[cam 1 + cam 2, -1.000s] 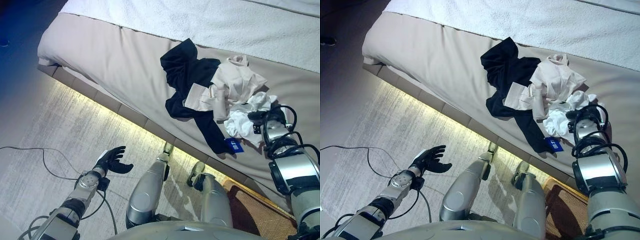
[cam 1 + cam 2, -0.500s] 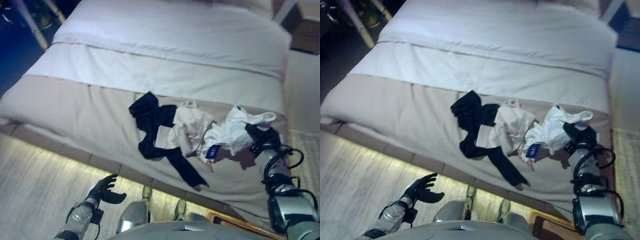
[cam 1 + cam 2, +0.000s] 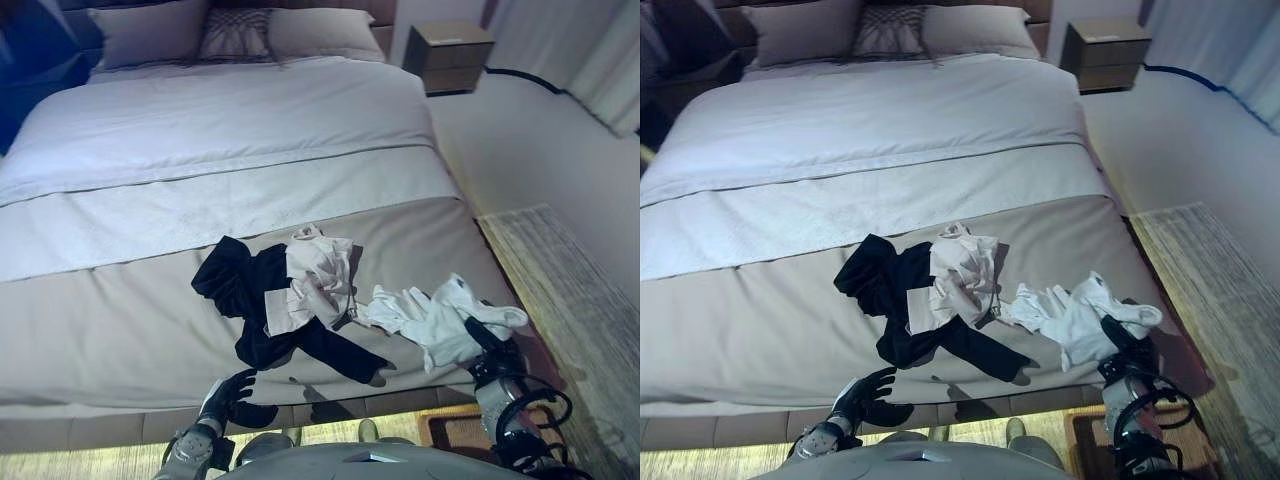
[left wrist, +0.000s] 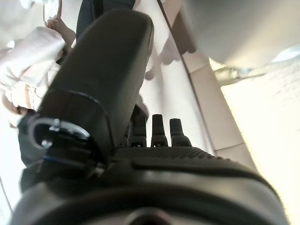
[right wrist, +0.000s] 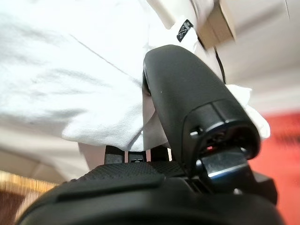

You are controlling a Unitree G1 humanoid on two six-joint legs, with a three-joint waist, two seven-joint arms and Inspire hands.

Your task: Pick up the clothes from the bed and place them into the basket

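Left hand (image 3: 228, 396) hung at the foot edge of the bed (image 3: 120, 330), a little above the mattress top, fingers (image 4: 161, 131) spread and loose, holding nothing. In its wrist view the thumb stood broad in front and the fingers reached straight out past it toward the bed's side.

Clothes lay in a loose run across the beige band at the foot of the bed. Farthest left, a black garment (image 3: 240, 290) sprawled in a crumpled heap, one long dark piece trailing toward the bed's edge. A cream garment (image 3: 318, 280) sat bunched on top of the black one, partly covering it. Just beside these, to the right, a white garment (image 3: 440, 325) was pulled out sideways, one end reaching back toward the cream heap, the other bunched near the right corner.

Right hand (image 3: 492, 350) was at that corner, its dark fingers closed into the white garment's bunched end; the wrist view showed white cloth pressed against the thumb and folded in over the fingers.

A woven basket (image 3: 450, 430) showed partly on the floor under the right arm, beside the bed's corner. Pillows (image 3: 235, 35) and a nightstand (image 3: 450, 55) stood at the far end.
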